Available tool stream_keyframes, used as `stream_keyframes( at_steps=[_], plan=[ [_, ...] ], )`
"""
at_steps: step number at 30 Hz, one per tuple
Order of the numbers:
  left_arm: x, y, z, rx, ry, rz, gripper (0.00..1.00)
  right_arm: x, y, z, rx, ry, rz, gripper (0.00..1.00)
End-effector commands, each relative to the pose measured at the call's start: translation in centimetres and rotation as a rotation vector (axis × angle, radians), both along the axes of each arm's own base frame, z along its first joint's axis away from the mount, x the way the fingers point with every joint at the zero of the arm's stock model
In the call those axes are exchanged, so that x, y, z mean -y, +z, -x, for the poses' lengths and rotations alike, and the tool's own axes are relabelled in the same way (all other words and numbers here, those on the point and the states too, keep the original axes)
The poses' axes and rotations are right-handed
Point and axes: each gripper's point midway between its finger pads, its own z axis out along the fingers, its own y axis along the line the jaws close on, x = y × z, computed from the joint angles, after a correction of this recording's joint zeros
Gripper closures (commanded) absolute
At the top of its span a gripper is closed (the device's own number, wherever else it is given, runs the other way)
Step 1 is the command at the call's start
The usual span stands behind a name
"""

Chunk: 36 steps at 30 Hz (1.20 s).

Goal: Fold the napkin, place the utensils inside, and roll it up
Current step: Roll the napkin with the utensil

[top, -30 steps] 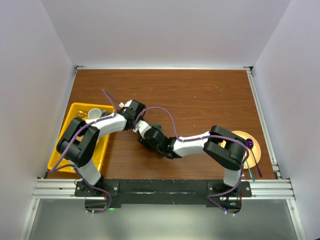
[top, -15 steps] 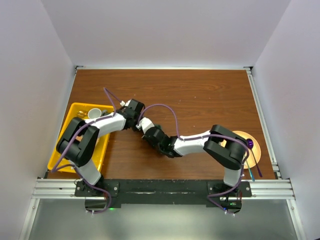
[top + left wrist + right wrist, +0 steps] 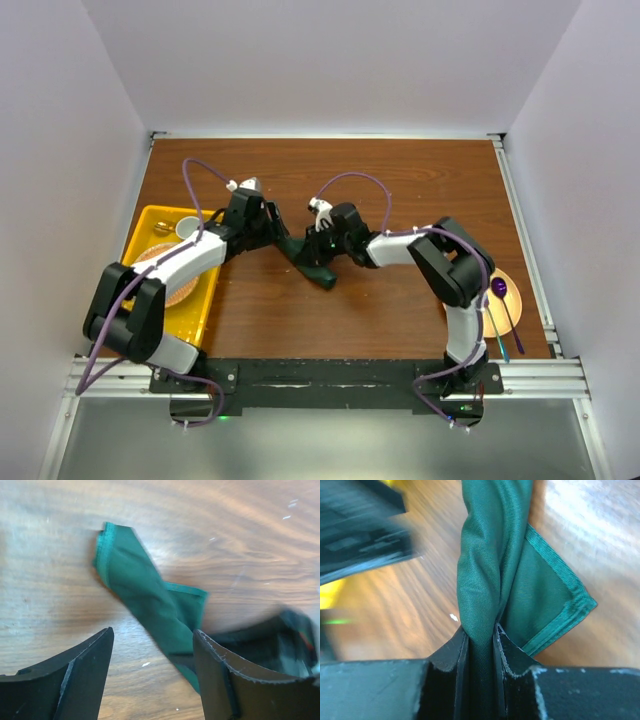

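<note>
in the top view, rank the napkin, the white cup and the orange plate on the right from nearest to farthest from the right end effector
1. napkin: clamped in the right end effector, mid-table.
2. white cup: to the left, in the yellow tray.
3. orange plate: far right, by the near edge.

Table: dark brown wood-grain top, semi-gloss. Wrist views show bright glare bands and a few small white specks on it.
Enclosure on three sides: back wall, left wall, right wall. All plain, pale grey-white, matte.
Aluminium front rail runs across near table edge.
Side rail runs along right table edge, front to back.
Grey surface below near edge, dull sheen; floor or shelf, can't tell.
Light: even, diffuse, soft shadows.
</note>
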Motion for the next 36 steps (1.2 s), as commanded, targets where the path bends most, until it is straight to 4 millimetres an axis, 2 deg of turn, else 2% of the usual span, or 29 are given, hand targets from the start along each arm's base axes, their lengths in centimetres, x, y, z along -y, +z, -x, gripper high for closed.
stream_keyframes(
  at_steps=[1, 4, 6, 10, 11, 15, 19, 21, 25, 27, 29, 33, 36],
  plan=[
    [0.9, 3.8, -1.6, 0.16, -0.06, 0.043, 0.34, 0.3, -2.0, 3.0, -0.486, 0.036, -0.188, 1.0],
    [2.8, 3.4, -1.4, 0.183, -0.126, 0.13, 0.43, 0.8, -2.2, 2.6, -0.588, -0.008, -0.277, 1.0],
    [4.1, 3.0, -1.3, 0.189, -0.17, 0.188, 0.5, 1.4, -3.2, 2.5, -0.626, -0.032, -0.24, 1.0],
    [5.1, 1.1, -1.8, 0.185, -0.189, 0.219, 0.58, 2.5, -4.9, 2.2, -0.626, -0.043, -0.189, 1.0],
    [5.3, 1.3, -2.2, 0.199, -0.189, 0.227, 0.59, 2.7, -5.1, 2.1, -0.62, -0.046, -0.176, 1.0],
    [5.3, 0.5, -3.4, 0.207, -0.169, 0.227, 0.64, 3.7, -5.9, 2.3, -0.605, -0.043, -0.106, 1.0],
    [4.3, -2.2, -4.5, 0.141, -0.112, 0.155, 0.67, 4.4, -6.0, 2.0, -0.58, -0.044, -0.079, 1.0],
    [3.3, -4.2, -4.5, 0.098, -0.086, 0.105, 0.69, 4.7, -6.0, 2.0, -0.571, -0.042, -0.058, 1.0],
    [2.4, -6.6, -4.6, 0.052, -0.078, 0.079, 0.7, 5.5, -5.6, 1.4, -0.517, -0.042, 0.011, 0.93],
    [2.3, -7.5, -4.5, 0.037, -0.081, 0.067, 0.7, 5.7, -4.8, 1.2, -0.484, -0.025, 0.035, 0.85],
    [2.3, -7.8, -4.4, 0.033, -0.084, 0.065, 0.7, 6.2, -4.5, 1.1, -0.473, -0.027, 0.072, 0.78],
    [2.3, -8.2, -4.5, 0.023, -0.092, 0.058, 0.7, 7.1, -2.6, 0.9, -0.411, -0.017, 0.133, 0.65],
    [2.4, -8.1, -4.8, 0.023, -0.095, 0.055, 0.71, 7.5, -1.6, 1.1, -0.389, -0.003, 0.143, 0.59]
  ],
)
